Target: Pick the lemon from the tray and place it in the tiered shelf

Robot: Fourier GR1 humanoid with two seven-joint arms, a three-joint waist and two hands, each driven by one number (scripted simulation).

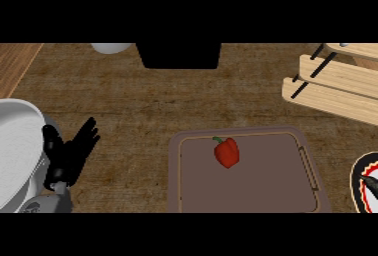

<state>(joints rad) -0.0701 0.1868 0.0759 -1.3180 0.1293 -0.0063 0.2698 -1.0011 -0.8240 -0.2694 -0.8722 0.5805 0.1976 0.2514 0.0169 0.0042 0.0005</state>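
You see counter [133, 100]: brown, rough, scratchy look, dull. Strip [15, 65] at view's left edge: wood, warm brown, grain lines. Tiered shelf [332, 80]: pale wood, smooth boards, grain shows; thin rods [319, 59] black, dull. Tray [258, 185]: dark brown, smooth, matt, like plastic. Red pepper [227, 153]: smooth skin, slight shine. Left hand [70, 155]: black, dull. White plate [15, 145] beside it: smooth, soft shine. Black box [179, 55] up top: flat, no shine.

A black block [179, 55] and a pale round object [111, 47] sit at the counter's [148, 100] far edge.
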